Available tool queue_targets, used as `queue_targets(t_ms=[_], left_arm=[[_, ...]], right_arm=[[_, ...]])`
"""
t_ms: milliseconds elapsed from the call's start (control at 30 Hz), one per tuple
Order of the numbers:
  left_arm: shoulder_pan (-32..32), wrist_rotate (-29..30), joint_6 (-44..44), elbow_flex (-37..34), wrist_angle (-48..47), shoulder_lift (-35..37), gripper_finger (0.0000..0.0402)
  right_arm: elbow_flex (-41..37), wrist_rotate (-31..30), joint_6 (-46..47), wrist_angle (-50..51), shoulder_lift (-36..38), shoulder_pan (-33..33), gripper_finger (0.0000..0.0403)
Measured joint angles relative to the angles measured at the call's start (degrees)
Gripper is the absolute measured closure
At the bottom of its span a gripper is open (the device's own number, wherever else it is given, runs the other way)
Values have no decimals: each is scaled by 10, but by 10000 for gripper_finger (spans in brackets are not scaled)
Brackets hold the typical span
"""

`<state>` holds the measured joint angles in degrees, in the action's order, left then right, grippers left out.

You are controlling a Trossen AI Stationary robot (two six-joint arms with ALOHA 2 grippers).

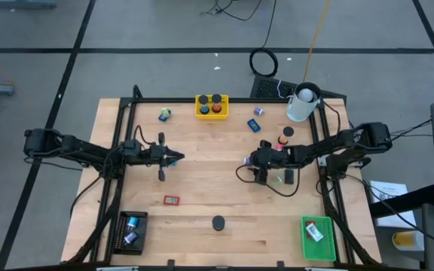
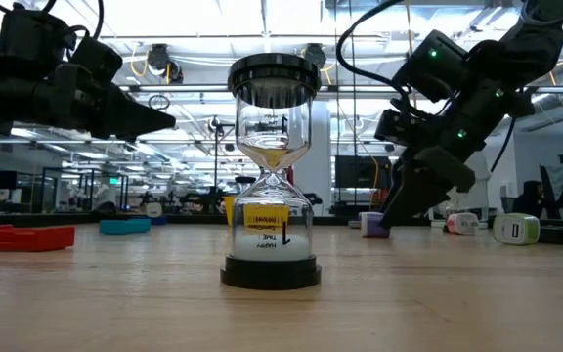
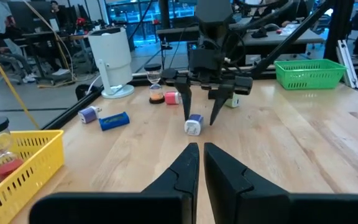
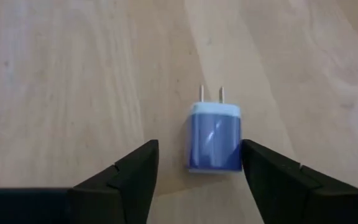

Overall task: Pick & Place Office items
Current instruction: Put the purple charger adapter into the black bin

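Observation:
A small blue-and-white charger plug (image 4: 215, 140) lies flat on the wooden table (image 1: 202, 181), its two prongs pointing away from my right gripper (image 4: 201, 155). That gripper is open and slants down over the plug (image 3: 193, 125), one finger on either side of it, right of the table's middle (image 1: 249, 162). My left gripper (image 3: 197, 163) is shut and hovers level above the table's left half (image 1: 176, 157), holding nothing. Other small office items lie scattered: a red block (image 1: 171, 200), blue blocks (image 1: 255, 125) and a green-white block (image 1: 288, 177). My right gripper has one finger (image 4: 260, 165) right against the plug's long side (image 4: 238, 143); whether it touches, I cannot tell. The other finger (image 4: 143, 165) stands apart from the plug. The plug lies flat on the table.
An hourglass (image 1: 218, 223) stands near the front edge. A yellow tray (image 1: 211, 105) and a white cup (image 1: 302, 104) are at the back. A black tray (image 1: 132, 231) is at the front left and a green tray (image 1: 319, 237) at the front right.

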<state>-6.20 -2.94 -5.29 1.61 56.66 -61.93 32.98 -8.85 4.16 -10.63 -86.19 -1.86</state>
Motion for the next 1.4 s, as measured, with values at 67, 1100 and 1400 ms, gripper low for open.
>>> queue_targets(t_ms=[67,1100,1400], left_arm=[[0,0,3,0,-5,0,369],[-2,45,94,2,-17,0,369],[16,19,251,104,-136,-31,315]], right_arm=[[0,-1,0,-4,0,0,189],[0,-16,43,-42,-19,1,276],[10,-33,-32,-189,-19,24,268]])
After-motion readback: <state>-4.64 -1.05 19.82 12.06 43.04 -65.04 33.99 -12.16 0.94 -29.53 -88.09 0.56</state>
